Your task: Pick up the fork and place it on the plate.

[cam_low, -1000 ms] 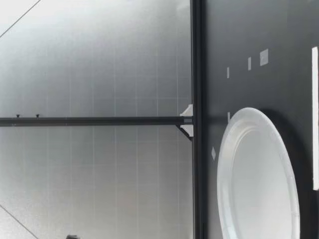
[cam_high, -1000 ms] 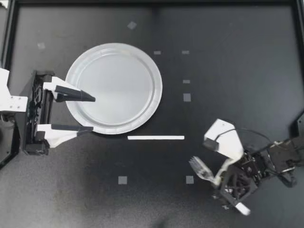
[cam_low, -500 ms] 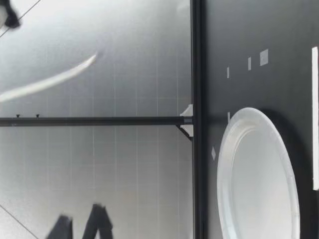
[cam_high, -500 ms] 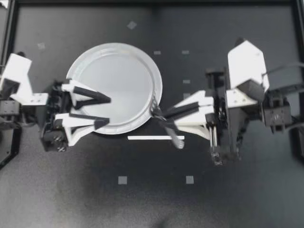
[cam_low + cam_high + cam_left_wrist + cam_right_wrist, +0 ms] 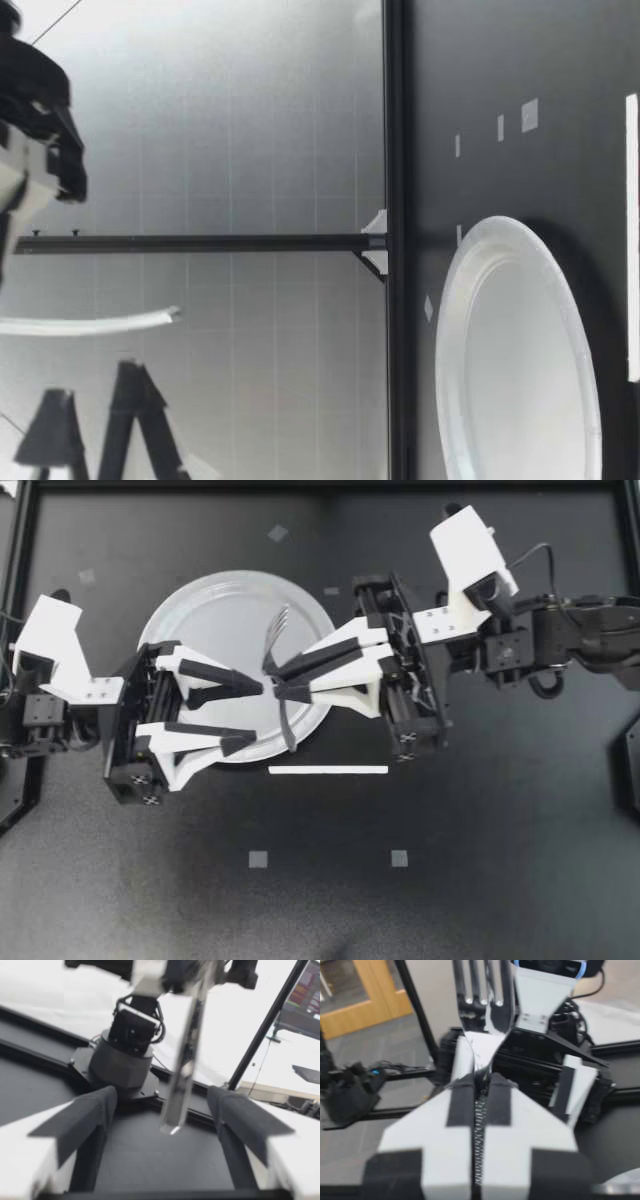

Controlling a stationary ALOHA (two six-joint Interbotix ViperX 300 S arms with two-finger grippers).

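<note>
My right pincer pinches the fork at its neck, high above the paper plate, likely to hand it over, while my left pincer hangs spread just beside, holding nothing.
</note>
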